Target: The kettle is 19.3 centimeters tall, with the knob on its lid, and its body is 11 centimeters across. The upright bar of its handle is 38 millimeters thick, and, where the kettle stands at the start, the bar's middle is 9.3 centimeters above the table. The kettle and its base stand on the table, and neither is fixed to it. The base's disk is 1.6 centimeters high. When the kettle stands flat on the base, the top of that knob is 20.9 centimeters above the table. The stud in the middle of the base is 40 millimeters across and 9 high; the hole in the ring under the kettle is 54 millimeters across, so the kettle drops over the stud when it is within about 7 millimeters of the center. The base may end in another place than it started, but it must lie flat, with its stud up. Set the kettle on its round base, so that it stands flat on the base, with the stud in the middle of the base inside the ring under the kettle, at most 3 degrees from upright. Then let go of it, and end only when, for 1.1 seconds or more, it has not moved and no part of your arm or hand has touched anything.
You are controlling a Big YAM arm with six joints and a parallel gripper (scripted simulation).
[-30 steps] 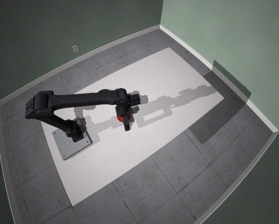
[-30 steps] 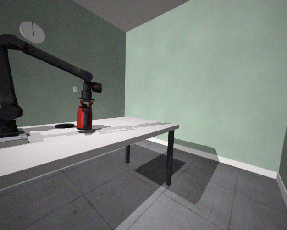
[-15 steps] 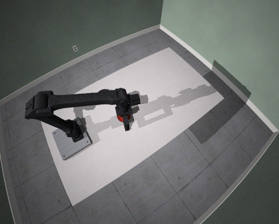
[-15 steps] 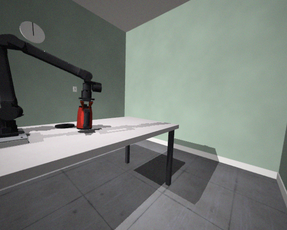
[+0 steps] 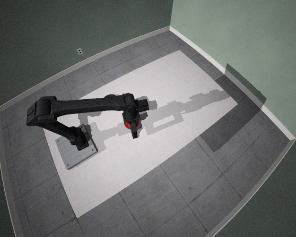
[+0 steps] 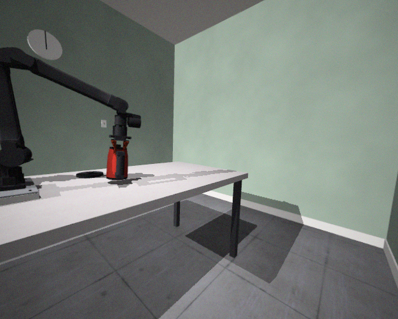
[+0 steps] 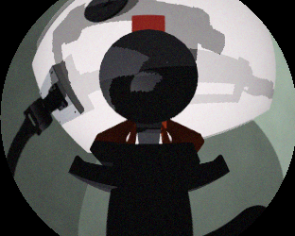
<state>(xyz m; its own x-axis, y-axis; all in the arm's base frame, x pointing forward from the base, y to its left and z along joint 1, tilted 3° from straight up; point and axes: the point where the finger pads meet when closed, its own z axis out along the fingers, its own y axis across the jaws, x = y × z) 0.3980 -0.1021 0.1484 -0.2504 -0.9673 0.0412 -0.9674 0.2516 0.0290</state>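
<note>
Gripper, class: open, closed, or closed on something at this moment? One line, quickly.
Gripper: closed on the red kettle, at its dark handle.
</note>
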